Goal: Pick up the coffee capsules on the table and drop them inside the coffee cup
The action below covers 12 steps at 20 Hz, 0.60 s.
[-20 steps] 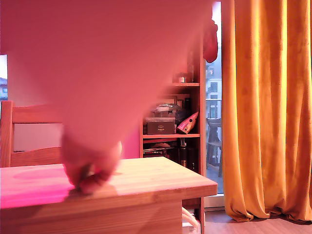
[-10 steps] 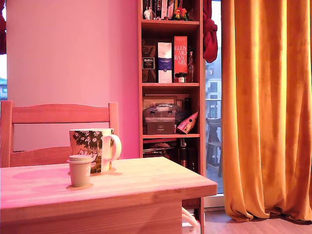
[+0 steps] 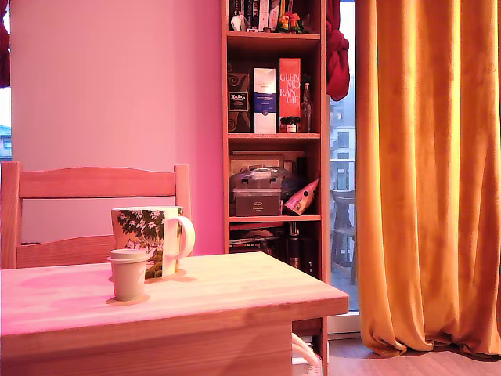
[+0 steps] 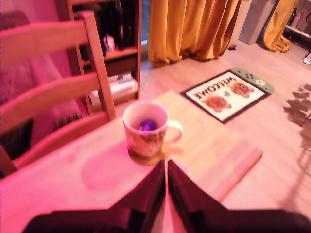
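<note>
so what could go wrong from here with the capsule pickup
1. The coffee capsule stands right in front of the coffee cup in the exterior view, so fingers closing around it could bump the cup.
2. The wrist view shows the capsule only partly, behind the fingertips, so aiming from that view may be off.
3. The gripper looks shut; descending like that would likely topple the capsule.

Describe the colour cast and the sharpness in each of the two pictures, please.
Exterior view: sharp, with a strong pink cast on the wall and the table, while the curtain stays orange. Wrist view: softer and slightly blurred, pink over the table and chair; the coffee cup is readable, the dark fingers out of focus.
</note>
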Each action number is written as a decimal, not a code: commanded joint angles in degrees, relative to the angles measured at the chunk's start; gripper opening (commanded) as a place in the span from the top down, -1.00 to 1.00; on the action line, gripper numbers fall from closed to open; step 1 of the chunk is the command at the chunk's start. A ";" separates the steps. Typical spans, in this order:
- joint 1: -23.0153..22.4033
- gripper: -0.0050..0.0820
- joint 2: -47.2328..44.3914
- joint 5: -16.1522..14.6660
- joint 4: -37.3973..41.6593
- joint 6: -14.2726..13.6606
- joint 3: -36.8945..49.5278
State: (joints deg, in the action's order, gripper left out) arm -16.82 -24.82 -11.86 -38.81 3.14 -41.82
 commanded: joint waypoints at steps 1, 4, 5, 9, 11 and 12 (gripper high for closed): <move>0.13 0.93 0.94 0.15 2.47 -0.87 3.19; 0.13 0.93 4.35 -0.24 9.66 -1.36 10.88; 0.13 0.93 5.16 -0.72 12.37 -0.39 11.89; -0.04 0.93 6.14 -0.57 16.37 0.13 13.81; -0.55 0.93 6.01 -1.16 18.32 1.27 15.23; -0.92 0.93 6.01 -1.16 19.12 1.40 16.26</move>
State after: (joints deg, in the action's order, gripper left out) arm -17.39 -18.81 -12.95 -20.47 4.19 -28.21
